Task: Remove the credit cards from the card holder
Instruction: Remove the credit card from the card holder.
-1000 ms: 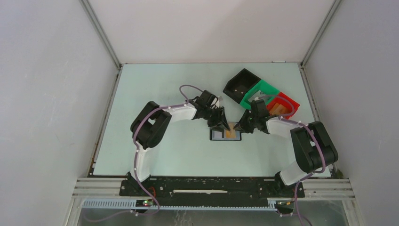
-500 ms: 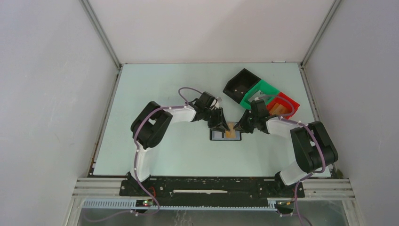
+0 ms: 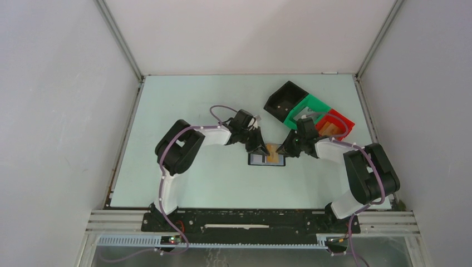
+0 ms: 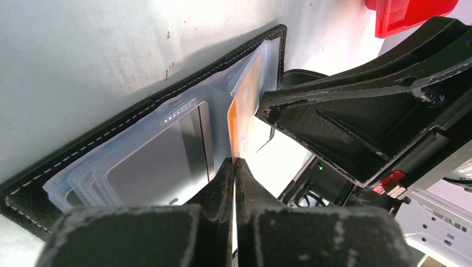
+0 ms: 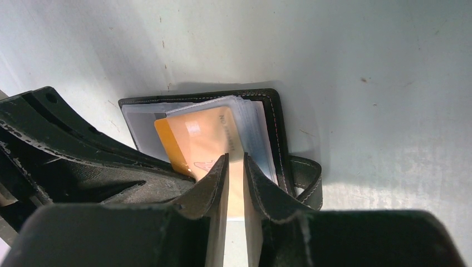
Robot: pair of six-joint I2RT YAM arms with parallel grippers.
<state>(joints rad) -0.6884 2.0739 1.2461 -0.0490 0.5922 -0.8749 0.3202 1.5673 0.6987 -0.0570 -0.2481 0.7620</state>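
The black card holder [image 3: 267, 159] lies open on the table between both arms. Its left clear pocket holds a grey credit card [image 4: 150, 161]; bluish-white credit cards [image 5: 259, 133] sit in its right pockets. An orange-tan piece [image 5: 195, 139] sticks out of the right half, tilted up. My left gripper [image 4: 234, 162] is shut on that piece's near edge. My right gripper [image 5: 235, 160] rests on the holder's right half, its jaws a narrow gap apart over the piece, pinching nothing. The closure tab [image 5: 306, 172] curls beside its right finger.
A black bin [image 3: 285, 100], a green bin [image 3: 305, 111] and a red bin [image 3: 337, 123] stand in a row at the back right, close behind the right arm. Grey enclosure walls bound the table on three sides.
My left gripper's jaws have closed onto the orange-tan piece's edge and dropped slightly toward the holder. The right arm has stayed put.
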